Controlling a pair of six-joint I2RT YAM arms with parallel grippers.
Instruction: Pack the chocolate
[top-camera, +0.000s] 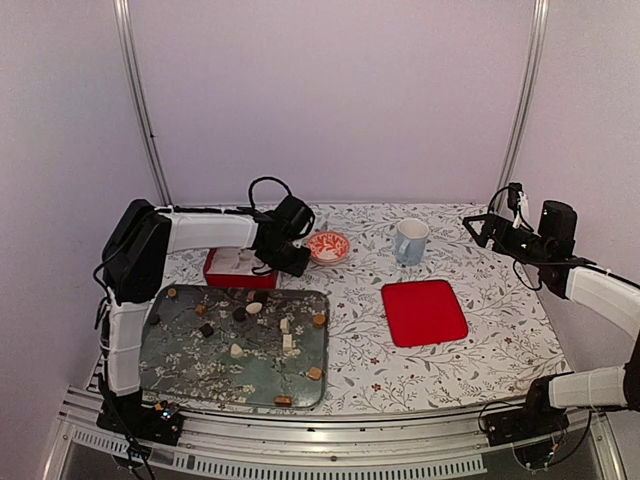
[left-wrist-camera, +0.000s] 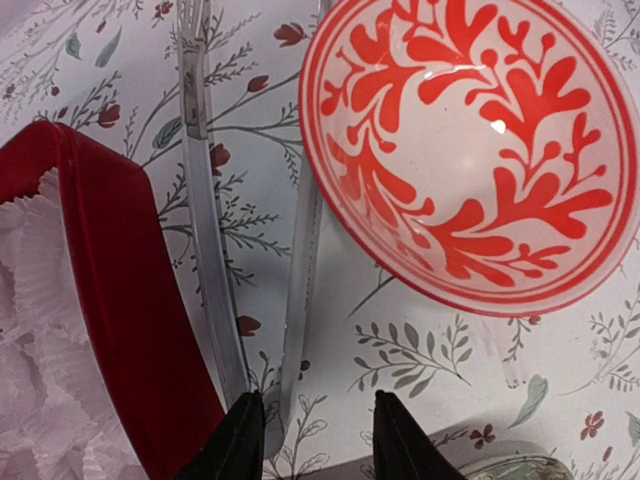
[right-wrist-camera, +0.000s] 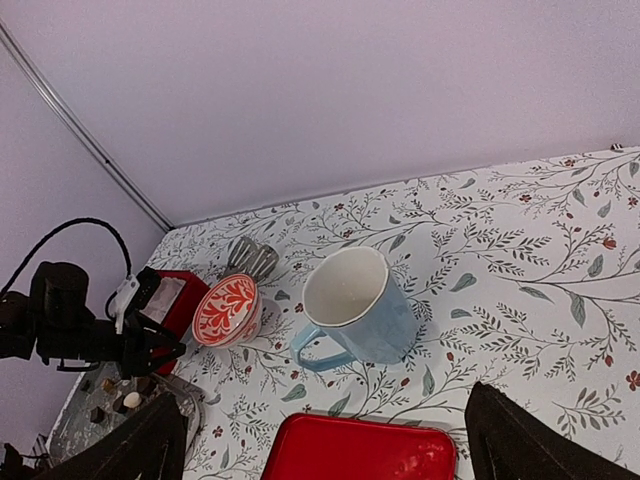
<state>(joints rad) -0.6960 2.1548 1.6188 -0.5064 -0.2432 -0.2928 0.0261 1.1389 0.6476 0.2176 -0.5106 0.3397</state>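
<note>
Several chocolate pieces (top-camera: 240, 314), dark, caramel and cream, lie scattered on a glass tray (top-camera: 170, 365) at the front left; a few show in the right wrist view (right-wrist-camera: 128, 400). A red box (top-camera: 225, 270) with white paper cups (left-wrist-camera: 30, 330) stands behind the tray. Clear plastic tongs (left-wrist-camera: 205, 230) lie on the table between the box (left-wrist-camera: 130, 300) and the bowl. My left gripper (top-camera: 290, 258) (left-wrist-camera: 318, 440) is open just above the tongs' near end, touching nothing. My right gripper (top-camera: 490, 228) (right-wrist-camera: 330, 455) is open and empty, raised at the back right.
A red-and-white patterned bowl (top-camera: 328, 246) (left-wrist-camera: 470, 150) (right-wrist-camera: 227, 310) sits right of the box. A light blue mug (top-camera: 411, 241) (right-wrist-camera: 355, 305) stands behind a flat red lid (top-camera: 424, 312) (right-wrist-camera: 365, 450). Walls enclose the table on three sides.
</note>
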